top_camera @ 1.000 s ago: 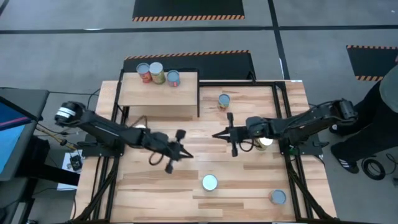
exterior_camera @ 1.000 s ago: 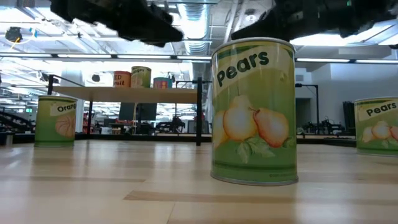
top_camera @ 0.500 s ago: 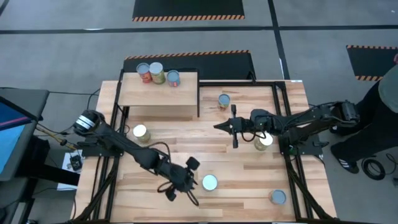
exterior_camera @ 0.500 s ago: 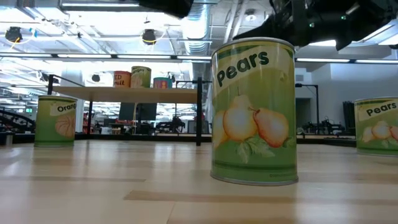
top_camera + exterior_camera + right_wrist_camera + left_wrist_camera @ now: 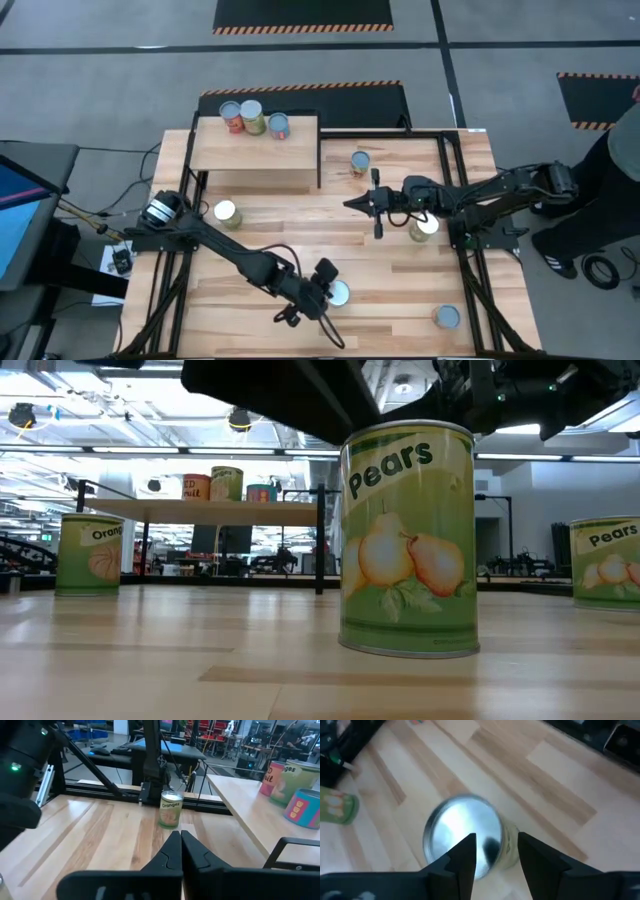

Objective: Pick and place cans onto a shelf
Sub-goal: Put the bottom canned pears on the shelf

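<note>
Left end effector (image 5: 495, 852), fingers partly open, hangs directly above upright green-labelled silver-lidded pear can (image 5: 462, 836); right end effector (image 5: 180, 847) pinched closed, farther off.

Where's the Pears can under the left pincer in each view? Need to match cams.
High: Pears can at front centre of the table, at the left pincer.
Low: large, centre foreground.
Left wrist: centre, lid up, between the open pincer's fingers.
Right wrist: not in it.
Shared landmark: the shelf, in high, low and right wrist.
Right pincer waits shut, mid-table.
</note>
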You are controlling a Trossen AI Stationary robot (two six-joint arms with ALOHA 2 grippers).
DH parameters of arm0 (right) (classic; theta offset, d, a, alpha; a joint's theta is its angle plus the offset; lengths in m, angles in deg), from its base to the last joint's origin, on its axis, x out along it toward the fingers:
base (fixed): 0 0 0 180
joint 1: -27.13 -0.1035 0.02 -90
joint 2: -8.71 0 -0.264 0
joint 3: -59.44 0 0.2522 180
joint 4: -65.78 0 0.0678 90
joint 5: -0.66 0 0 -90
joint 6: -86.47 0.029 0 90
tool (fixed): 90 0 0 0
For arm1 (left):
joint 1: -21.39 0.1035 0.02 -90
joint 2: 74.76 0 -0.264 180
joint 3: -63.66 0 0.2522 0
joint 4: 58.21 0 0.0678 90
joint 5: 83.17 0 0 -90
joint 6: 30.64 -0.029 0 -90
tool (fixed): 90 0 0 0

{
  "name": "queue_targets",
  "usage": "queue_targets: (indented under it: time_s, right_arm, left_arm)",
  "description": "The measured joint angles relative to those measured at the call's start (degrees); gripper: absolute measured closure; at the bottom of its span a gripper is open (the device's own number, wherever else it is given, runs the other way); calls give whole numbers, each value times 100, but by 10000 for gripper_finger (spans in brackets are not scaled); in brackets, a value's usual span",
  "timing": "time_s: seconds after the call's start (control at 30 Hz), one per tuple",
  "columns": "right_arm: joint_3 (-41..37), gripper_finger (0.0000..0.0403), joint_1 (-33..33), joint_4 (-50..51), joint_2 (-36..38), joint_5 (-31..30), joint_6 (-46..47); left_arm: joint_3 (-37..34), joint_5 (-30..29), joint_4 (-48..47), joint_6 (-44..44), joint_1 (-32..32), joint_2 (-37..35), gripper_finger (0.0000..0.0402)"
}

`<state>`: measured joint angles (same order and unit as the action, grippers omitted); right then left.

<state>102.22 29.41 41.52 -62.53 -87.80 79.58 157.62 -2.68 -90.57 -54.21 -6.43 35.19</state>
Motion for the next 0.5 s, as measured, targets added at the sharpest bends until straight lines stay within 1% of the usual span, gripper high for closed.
queue_targets:
  time_s: [0.17,0.23,0.37,0.5]
  right_arm:
    - [0,396,0,20,0,0,45]
    - [0,396,0,34,0,0,45]
    - [0,396,0,41,0,-2,45]
    - [0,396,-56,55,0,-9,45]
  left_arm:
    - [-2,-77,-1,-32,46,0,284]
    - [-2,-75,-12,-31,79,0,297]
    - [-4,105,8,-15,135,80,328]
    - [8,84,50,-22,133,152,352]
